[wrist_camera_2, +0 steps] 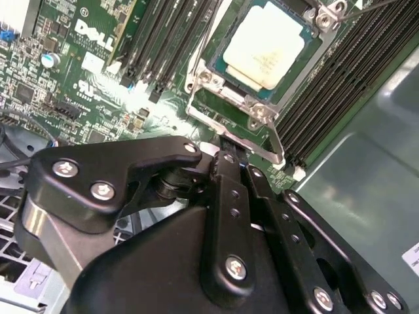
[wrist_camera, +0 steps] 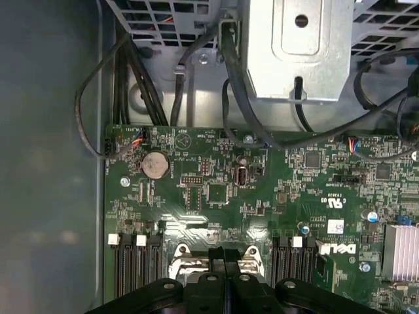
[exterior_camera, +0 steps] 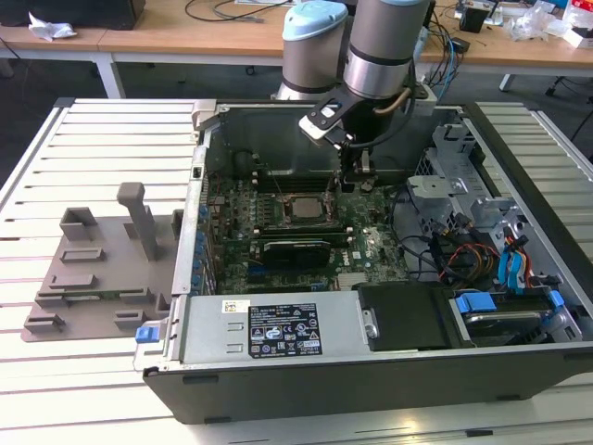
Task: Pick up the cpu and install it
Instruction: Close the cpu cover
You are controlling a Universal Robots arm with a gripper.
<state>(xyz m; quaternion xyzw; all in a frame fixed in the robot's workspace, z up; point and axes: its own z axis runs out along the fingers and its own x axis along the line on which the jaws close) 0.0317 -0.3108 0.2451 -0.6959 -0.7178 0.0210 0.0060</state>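
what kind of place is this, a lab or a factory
Probably a robotics lab or workshop: a robot arm reaches into an open computer case on a slatted white table, with cable-strewn wooden desks behind.

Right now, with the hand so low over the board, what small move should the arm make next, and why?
Probably a small sideways move over the socket, at about the same height. The cpu already lies flat inside the socket frame, and the hand hangs close beside that frame, with memory slots on both sides. A sideways move seems more useful than rising.
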